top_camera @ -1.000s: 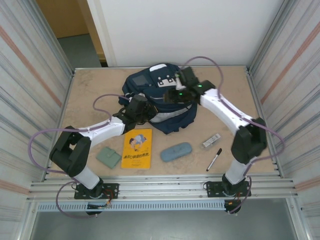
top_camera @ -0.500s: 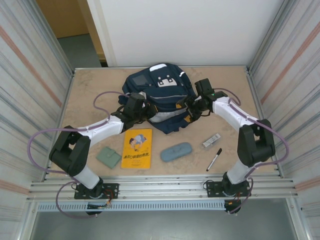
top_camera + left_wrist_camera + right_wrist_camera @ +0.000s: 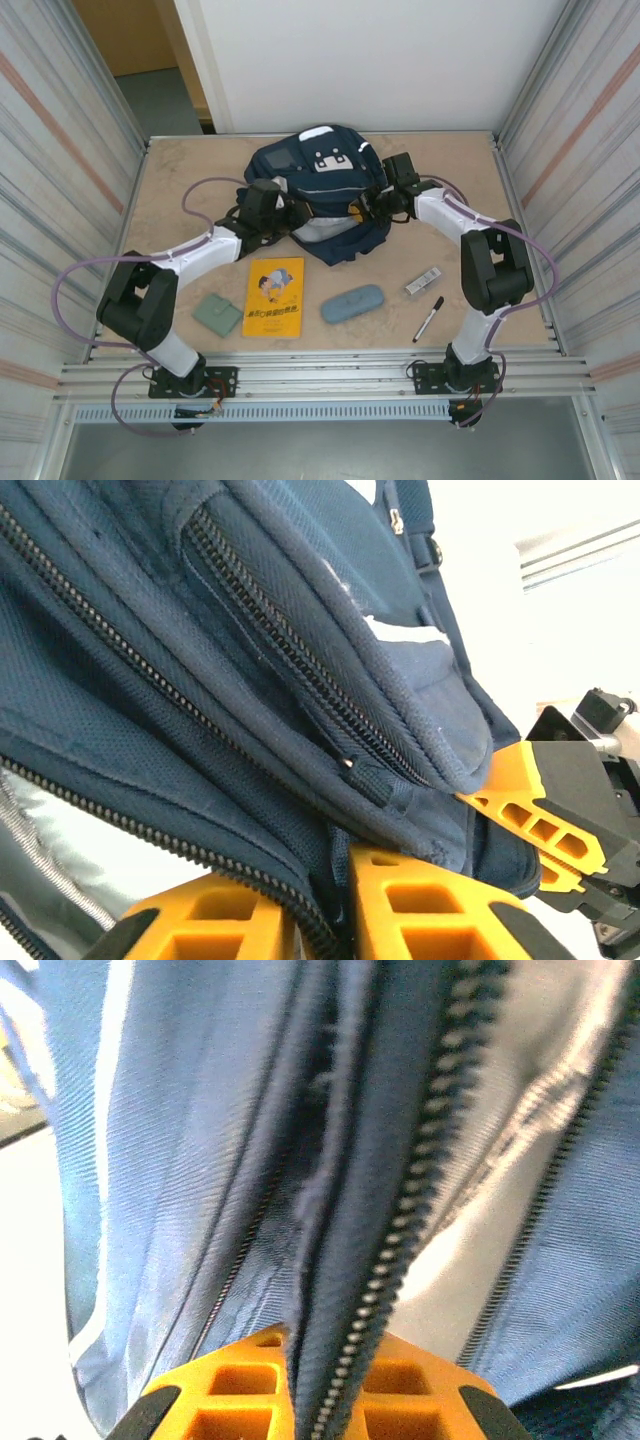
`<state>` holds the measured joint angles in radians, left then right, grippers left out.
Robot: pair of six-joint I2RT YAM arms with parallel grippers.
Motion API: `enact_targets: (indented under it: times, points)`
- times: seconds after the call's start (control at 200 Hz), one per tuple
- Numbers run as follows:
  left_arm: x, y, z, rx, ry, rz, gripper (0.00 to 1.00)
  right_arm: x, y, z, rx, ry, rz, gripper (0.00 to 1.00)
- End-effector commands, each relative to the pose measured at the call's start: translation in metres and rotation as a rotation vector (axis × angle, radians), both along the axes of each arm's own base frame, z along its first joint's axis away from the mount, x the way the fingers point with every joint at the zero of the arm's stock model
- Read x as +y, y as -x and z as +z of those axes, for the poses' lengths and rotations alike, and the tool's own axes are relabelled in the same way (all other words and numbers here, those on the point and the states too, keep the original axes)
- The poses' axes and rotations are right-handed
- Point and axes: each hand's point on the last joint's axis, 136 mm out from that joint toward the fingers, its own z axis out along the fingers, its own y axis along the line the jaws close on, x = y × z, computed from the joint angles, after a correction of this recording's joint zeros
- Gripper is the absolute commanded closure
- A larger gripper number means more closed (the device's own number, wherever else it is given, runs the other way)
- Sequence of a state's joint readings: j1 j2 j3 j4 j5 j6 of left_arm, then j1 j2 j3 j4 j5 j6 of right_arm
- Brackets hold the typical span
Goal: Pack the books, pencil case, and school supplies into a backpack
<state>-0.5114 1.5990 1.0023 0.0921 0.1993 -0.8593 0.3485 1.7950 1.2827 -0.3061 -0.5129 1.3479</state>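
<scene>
Along the near edge of the bench, from left to right, lie the grey-green pad, the yellow-orange book face up, the blue-grey pencil case lying at a slant, and the black marker with its white end pointing toward the near edge. The silvery bar sits just beyond the marker. All five rest on the bench, apart from one another and outside the bag.

Past them, both arms reach inward to the backpack, which lies at the middle of the far half with its white patches up and a pale lining showing at its near opening. The left claw is at the bag's left side. Its wrist view shows the left claw with its orange fingers close together and a zipper-edged fold between them, seemingly pinched, though the contact is partly hidden by cloth. The right claw is at the bag's right side. Seen from its wrist, the right claw is closed tight on a navy fold beside the zipper teeth.
</scene>
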Motion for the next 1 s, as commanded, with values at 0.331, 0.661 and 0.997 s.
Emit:
enact_targets:
  times: [0.331, 0.661, 0.997]
  points:
    - [0.041, -0.020, 0.049, -0.180, -0.073, -0.061, 0.40, 0.058, -0.045, 0.145, -0.919, 0.004, 0.197, 0.88]
    - [0.078, 0.051, 0.008, 0.035, -0.197, -0.051, 0.36, 0.073, -0.045, 0.148, -1.021, 0.023, 0.239, 0.85]
    - [0.102, 0.094, -0.027, 0.173, -0.302, -0.035, 0.35, 0.062, -0.007, 0.029, -0.780, 0.088, 0.292, 0.67]
